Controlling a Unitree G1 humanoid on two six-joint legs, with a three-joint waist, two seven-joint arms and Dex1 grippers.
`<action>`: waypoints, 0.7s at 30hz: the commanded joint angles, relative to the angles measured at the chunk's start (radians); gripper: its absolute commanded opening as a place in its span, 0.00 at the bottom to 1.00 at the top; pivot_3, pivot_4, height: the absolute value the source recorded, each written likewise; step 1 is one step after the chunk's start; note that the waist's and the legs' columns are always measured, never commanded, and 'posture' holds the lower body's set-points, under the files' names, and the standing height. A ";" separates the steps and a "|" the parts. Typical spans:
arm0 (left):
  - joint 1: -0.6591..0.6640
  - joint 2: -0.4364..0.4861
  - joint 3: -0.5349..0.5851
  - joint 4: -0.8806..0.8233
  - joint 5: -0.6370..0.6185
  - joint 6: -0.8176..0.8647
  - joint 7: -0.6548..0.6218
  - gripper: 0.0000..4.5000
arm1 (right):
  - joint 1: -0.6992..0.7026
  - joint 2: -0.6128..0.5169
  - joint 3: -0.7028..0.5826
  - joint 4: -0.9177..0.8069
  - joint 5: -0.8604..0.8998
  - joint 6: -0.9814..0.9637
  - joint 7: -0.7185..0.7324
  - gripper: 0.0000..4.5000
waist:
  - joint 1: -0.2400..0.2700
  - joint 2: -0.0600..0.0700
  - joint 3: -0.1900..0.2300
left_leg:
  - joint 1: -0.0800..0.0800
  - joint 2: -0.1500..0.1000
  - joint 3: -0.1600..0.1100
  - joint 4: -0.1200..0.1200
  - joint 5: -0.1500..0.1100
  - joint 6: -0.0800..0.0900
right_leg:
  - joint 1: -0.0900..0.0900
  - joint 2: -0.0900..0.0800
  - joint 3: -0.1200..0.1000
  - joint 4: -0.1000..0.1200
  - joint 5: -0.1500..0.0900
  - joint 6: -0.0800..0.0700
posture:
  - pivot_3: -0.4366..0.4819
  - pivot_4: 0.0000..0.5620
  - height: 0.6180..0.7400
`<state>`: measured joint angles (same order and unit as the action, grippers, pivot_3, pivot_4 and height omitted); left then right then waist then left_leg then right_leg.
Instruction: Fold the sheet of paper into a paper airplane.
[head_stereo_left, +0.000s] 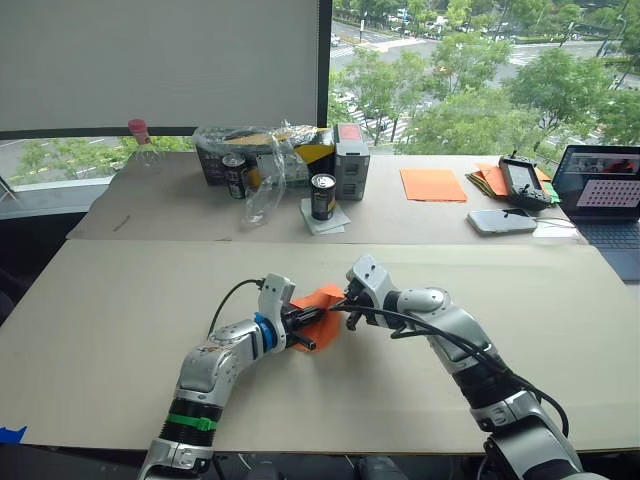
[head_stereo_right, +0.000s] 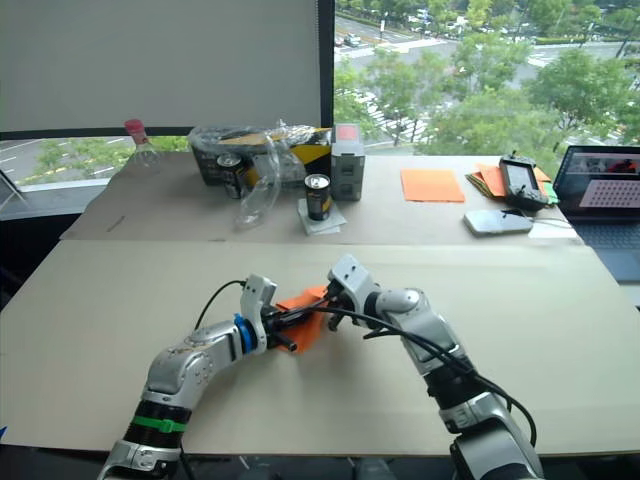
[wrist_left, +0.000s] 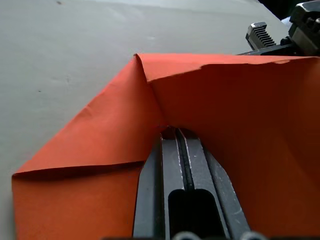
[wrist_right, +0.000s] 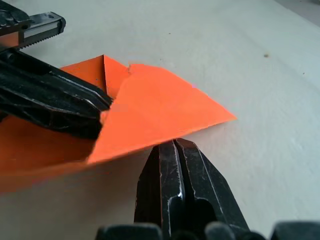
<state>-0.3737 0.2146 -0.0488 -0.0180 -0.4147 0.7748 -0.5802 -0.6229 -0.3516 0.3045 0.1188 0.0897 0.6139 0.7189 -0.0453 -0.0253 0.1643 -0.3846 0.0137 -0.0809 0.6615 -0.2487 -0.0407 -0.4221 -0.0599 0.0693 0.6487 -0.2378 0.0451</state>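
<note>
We have the sheet of paper (head_stereo_left: 322, 305) partly folded, lifted just off the bench (head_stereo_left: 120, 330) near its middle, between our two arms. Our left gripper (wrist_left: 176, 134) has its jaws pressed together on the sheet, reaching deep into a fold where two creases meet. Our right gripper (wrist_right: 172, 145) pinches the sheet's opposite edge, jaws closed on the thin paper beneath a triangular flap. The two grippers almost touch.

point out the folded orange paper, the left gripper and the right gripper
sheet of paper (wrist_right: 160, 112), right wrist view, raised folded flap
left gripper (wrist_left: 181, 137), left wrist view, shut fingertips at the crease
right gripper (wrist_right: 174, 145), right wrist view, shut fingertips at the paper's edge
</note>
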 joint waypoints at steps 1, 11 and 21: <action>-0.010 0.036 0.038 -0.099 -0.052 0.097 0.015 0.01 | -0.023 -0.003 -0.016 0.007 -0.006 -0.043 0.008 0.00 | 0.000 0.000 0.000 | 0.000 0.000 0.000 0.000 0.000 0.000 | 0.000 0.000 0.000 0.000 0.000 0.000 | 0.48 0.27 0.92; -0.090 0.165 0.264 -0.149 -0.283 0.260 -0.039 0.01 | -0.014 -0.008 -0.023 0.005 -0.007 -0.045 0.017 0.00 | -0.001 0.000 0.000 | 0.000 0.001 0.000 0.000 0.000 0.000 | 0.000 0.000 0.000 0.000 0.000 0.000 | 0.48 0.27 0.92; -0.183 0.072 0.134 0.065 -0.166 0.098 -0.024 0.01 | -0.003 -0.012 -0.034 -0.030 -0.002 -0.024 0.011 0.00 | 0.001 0.000 0.000 | 0.000 0.000 0.000 0.000 0.000 0.000 | 0.000 0.000 0.000 -0.001 0.000 0.000 | 0.48 0.27 0.92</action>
<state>-0.5389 0.2923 0.1161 0.0222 -0.6147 0.9344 -0.5909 -0.6219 -0.3586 0.2986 0.1405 0.0812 0.5924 0.7327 -0.0445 -0.0253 0.1644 -0.3849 0.0138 -0.0808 0.6614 -0.2487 -0.0408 -0.4226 -0.0598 0.0692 0.6481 -0.2376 0.0448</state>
